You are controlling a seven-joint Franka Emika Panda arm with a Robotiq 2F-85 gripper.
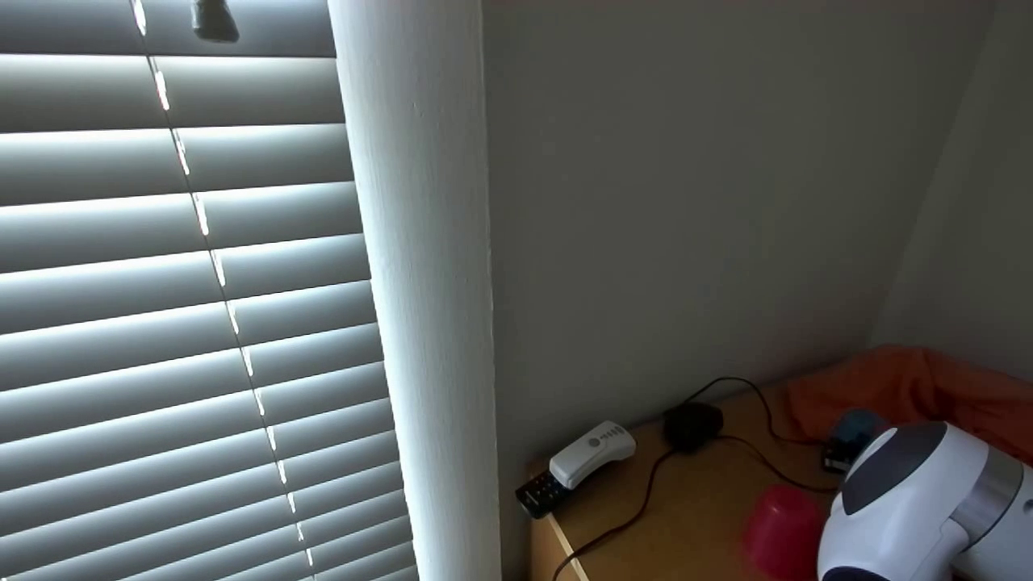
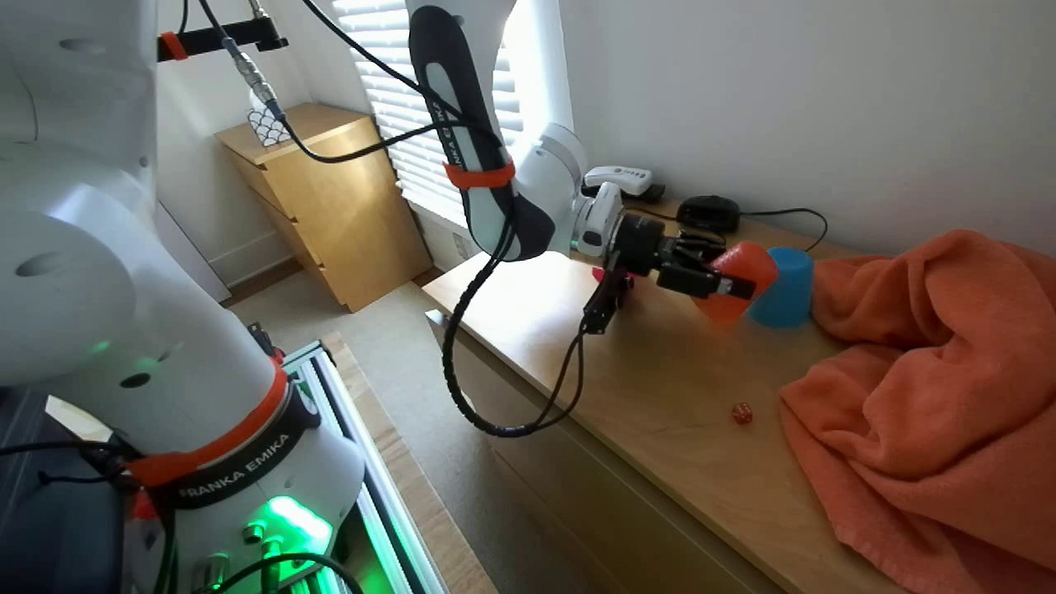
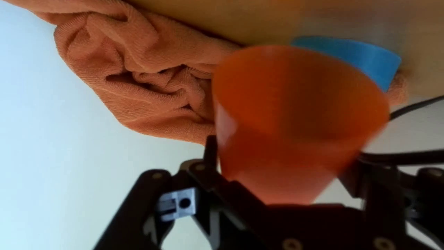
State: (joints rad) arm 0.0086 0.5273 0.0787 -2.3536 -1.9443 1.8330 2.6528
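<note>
I have the jaws around a translucent orange tapered cup (image 3: 281, 163), gripping it with a black finger on either side. The cup is at the end of the white robot arm (image 2: 546, 177), tilted above the pale wooden desk (image 2: 643, 371), its wide mouth facing away from the palm; I can't tell whether its rim meets the wood. Just beyond it stands a blue tapered cup (image 2: 789, 289), narrow end up; whether the two touch is hidden from me. Beside that lies a bunched orange cloth towel (image 2: 932, 355), and a small red die with pale spots (image 2: 742, 413) sits nearer the desk's front edge. Toward the wall I see a rounded black device (image 1: 692, 426) with thin black cables, plus a white handset (image 1: 593, 453) overlapping a black remote control (image 1: 542, 492). A pinkish-red cup (image 1: 779, 532) shows beside the arm in an exterior view.
</note>
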